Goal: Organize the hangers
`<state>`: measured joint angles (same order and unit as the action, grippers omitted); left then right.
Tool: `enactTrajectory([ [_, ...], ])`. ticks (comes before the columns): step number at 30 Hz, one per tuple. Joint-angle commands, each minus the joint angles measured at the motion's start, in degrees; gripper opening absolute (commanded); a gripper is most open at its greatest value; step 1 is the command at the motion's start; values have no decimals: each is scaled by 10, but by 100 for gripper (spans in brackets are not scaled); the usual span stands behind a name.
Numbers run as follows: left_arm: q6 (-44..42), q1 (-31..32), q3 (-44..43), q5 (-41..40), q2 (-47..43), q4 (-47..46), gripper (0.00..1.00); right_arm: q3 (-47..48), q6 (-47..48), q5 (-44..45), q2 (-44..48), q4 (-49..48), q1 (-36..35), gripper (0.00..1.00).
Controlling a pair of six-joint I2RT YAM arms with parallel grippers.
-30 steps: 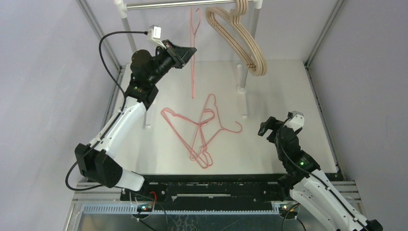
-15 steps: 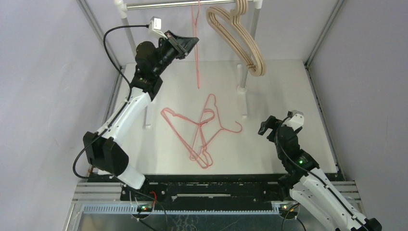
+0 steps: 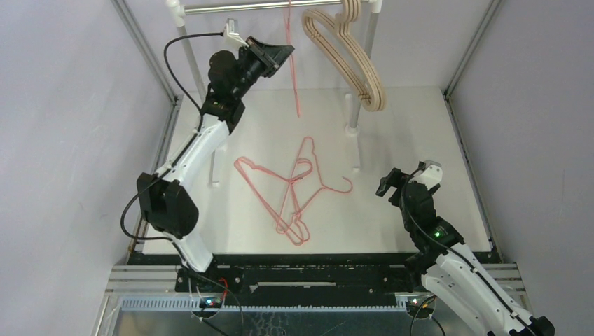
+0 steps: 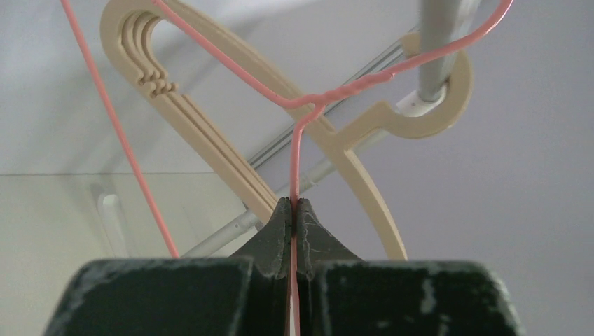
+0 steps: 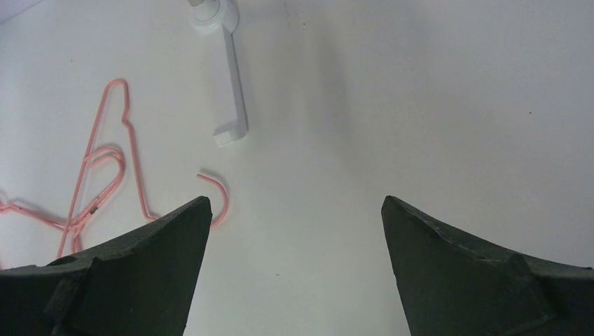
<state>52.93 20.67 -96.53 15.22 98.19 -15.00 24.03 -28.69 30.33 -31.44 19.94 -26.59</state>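
Observation:
My left gripper (image 3: 286, 54) is raised near the silver rail (image 3: 259, 7) and shut on a thin pink wire hanger (image 3: 293, 66). In the left wrist view the wire (image 4: 297, 154) runs between my closed fingers, its hook (image 4: 448, 52) reaching up around the rail post. Several beige hangers (image 3: 350, 59) hang on the rail at the right; they also show in the left wrist view (image 4: 210, 133). More pink wire hangers (image 3: 287, 189) lie tangled on the white table, also seen in the right wrist view (image 5: 98, 175). My right gripper (image 3: 389, 187) is open and empty, low over the table right of the pile.
The rail's white posts and feet (image 3: 354, 129) stand on the table (image 3: 420, 140); one foot shows in the right wrist view (image 5: 231, 105). Grey walls and metal frame bars enclose the table on three sides.
My left arm has moved toward the rail, carrying the pink wire hanger at the same height. The right arm and the hangers on the table have not moved.

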Motion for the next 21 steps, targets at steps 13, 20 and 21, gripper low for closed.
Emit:
enactTrajectory([
  [13,-44,0,-40,22,37,20,43,0,5,2,11,-8,7,100],
  [20,-140,-15,101,21,-107,15,82,-2,1,-3,6,-12,7,100],
  [21,-141,-19,138,17,-131,11,82,-1,1,-4,6,-13,7,100],
])
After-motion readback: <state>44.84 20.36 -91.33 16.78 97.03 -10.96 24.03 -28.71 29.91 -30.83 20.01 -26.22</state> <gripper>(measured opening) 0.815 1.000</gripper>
